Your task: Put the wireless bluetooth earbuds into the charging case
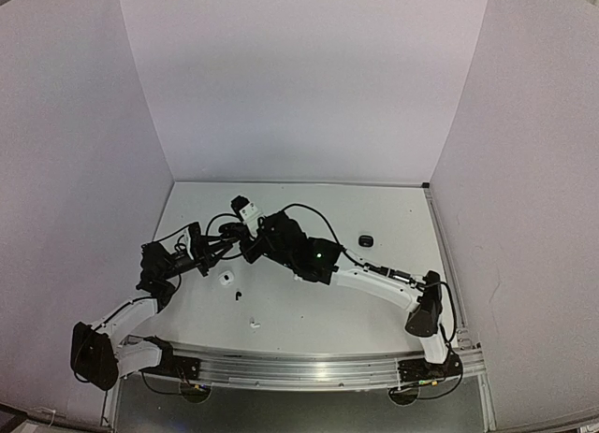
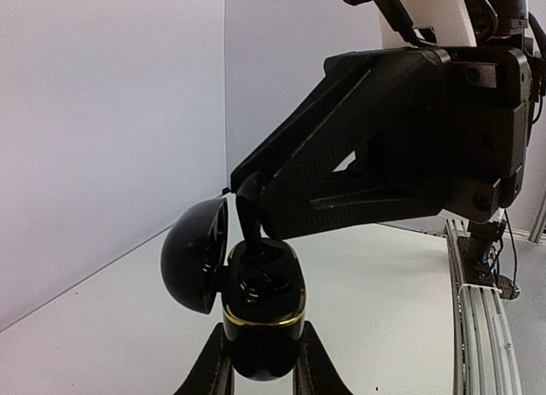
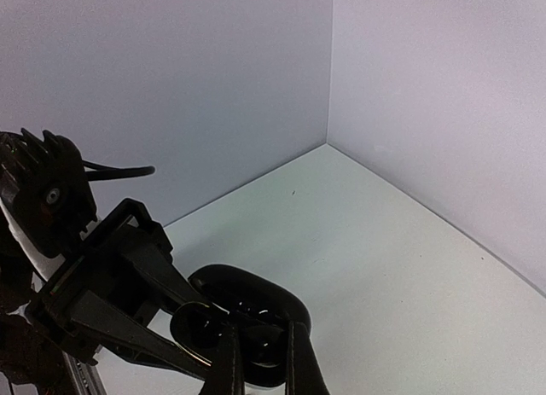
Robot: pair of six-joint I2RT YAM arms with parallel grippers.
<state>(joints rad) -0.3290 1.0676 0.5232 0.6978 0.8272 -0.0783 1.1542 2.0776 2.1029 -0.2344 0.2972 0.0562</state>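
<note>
Left wrist view: left gripper (image 2: 263, 374) clamps the open charging case (image 2: 264, 314), right gripper (image 2: 247, 188) pinches a black earbud (image 2: 250, 217) dipping into it; I judge insertion underway, next a straight, gentle push

We note plain white walls on three sides: back wall (image 1: 299, 78), left wall (image 1: 65, 171), right wall (image 1: 524, 171). They enclose a white table (image 1: 393, 218). Light even, diffuse.

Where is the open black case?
In the left wrist view, the open black case sits low in the middle, pinched by the left gripper, with the right gripper holding a black earbud at its opening.
</note>
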